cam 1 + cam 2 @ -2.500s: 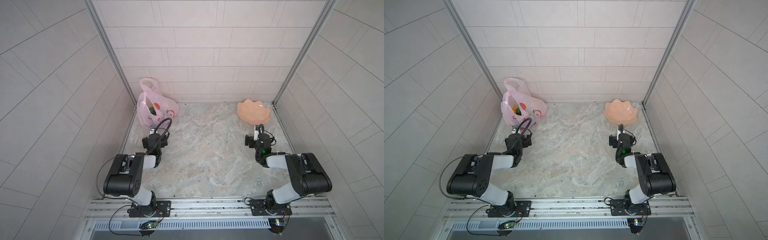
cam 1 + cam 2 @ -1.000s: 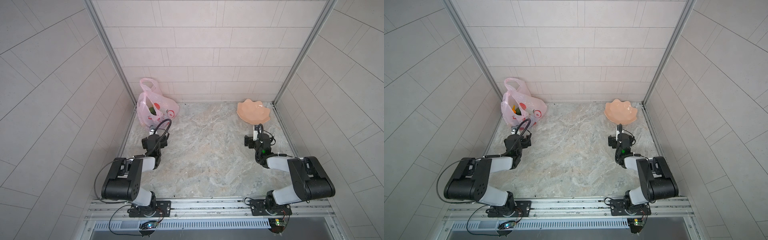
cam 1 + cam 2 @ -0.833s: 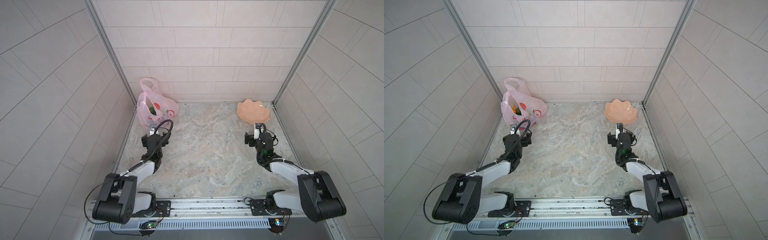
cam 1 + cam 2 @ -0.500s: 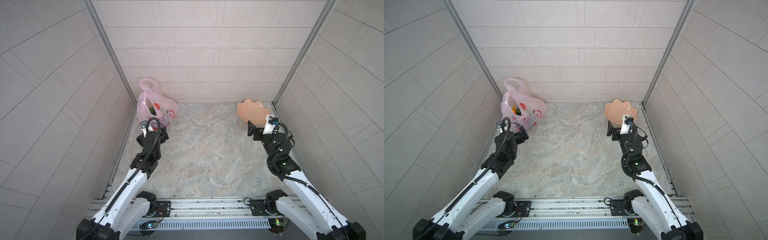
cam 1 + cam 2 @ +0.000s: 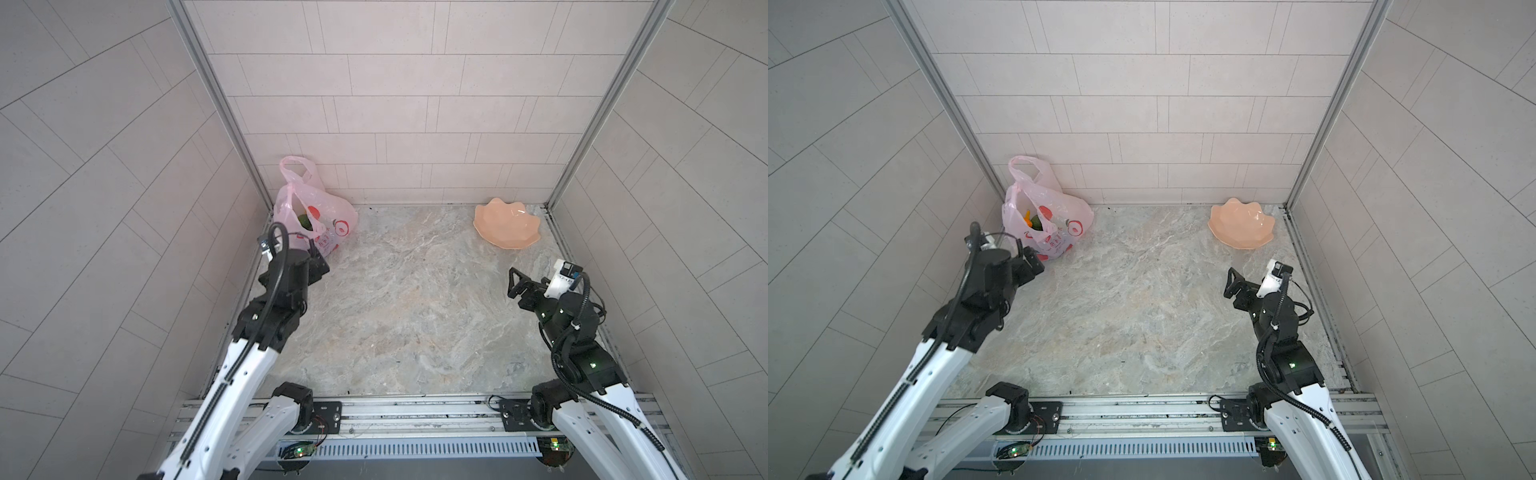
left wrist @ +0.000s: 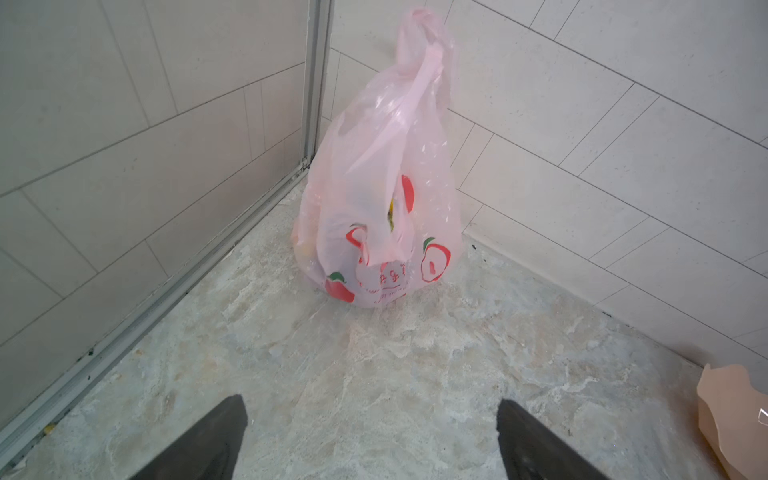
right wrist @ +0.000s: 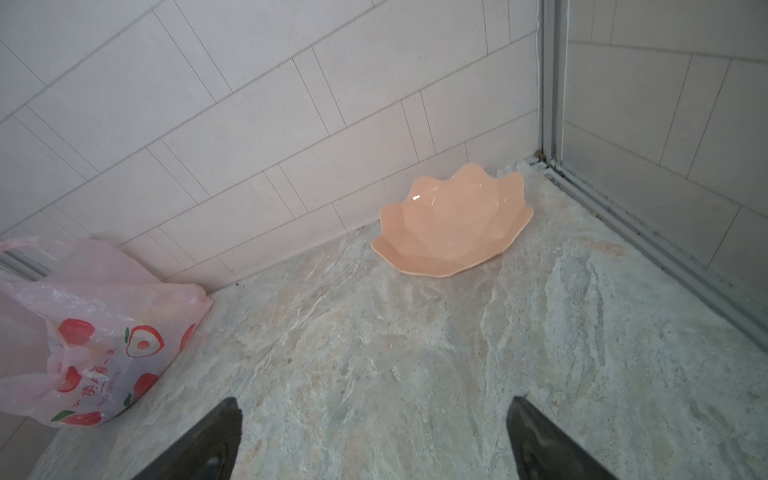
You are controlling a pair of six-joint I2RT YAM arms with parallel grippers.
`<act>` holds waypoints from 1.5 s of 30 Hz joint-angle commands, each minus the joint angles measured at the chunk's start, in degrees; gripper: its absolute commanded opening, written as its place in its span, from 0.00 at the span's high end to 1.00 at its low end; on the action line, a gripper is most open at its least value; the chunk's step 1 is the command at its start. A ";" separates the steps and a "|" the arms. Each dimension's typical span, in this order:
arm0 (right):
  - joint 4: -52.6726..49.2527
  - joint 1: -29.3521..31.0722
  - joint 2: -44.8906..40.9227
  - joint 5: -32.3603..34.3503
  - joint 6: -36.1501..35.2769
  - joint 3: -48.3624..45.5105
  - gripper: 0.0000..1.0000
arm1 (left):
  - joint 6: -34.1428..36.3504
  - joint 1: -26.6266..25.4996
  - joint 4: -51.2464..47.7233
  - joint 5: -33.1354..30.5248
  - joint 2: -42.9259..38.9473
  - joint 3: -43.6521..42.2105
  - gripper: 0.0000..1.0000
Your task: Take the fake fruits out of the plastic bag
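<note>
The plastic bag [image 5: 332, 216] [image 5: 1059, 226], thin pink with red fruit prints, stands upright in the back left corner with its handles up. Through its mouth I see fake fruits: a green fruit [image 5: 304, 221] [image 5: 1036, 225] and an orange piece [image 5: 1027, 219]; the rest are hidden by the film. My left gripper [image 5: 319, 262] [image 5: 1032, 259] hovers just in front of the bag [image 6: 374, 199], open and empty [image 6: 370, 409], with bare floor between them. My right gripper [image 5: 513, 282] [image 5: 1229, 282] [image 7: 374, 409] is open and empty over the right floor.
A peach scalloped bowl [image 5: 507, 227] [image 5: 1241, 227] [image 7: 449, 232] sits empty at the back right, its edge also in the left wrist view [image 6: 731, 415]. Tiled walls and metal corner posts close in the marble floor [image 5: 407, 307] on three sides.
Both arms have unfolded from a low tucked pose and risen. The left gripper has risen in front of the bag, no closer to it. Both grippers stay open.
</note>
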 commanded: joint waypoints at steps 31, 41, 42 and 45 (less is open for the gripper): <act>2.48 6.98 1.44 5.82 2.37 -4.12 0.03 | 7.84 13.56 -21.85 19.52 55.45 58.20 0.73; -0.58 6.98 5.21 5.51 2.11 -1.29 0.04 | 7.28 6.30 -20.70 26.00 51.20 55.35 0.93; -1.34 6.95 5.92 5.53 2.03 -0.66 0.04 | 7.60 4.85 -20.54 25.94 50.31 54.65 0.94; -2.63 6.98 7.48 4.51 1.83 0.77 0.04 | 9.02 -0.13 -19.36 25.33 47.02 51.41 0.94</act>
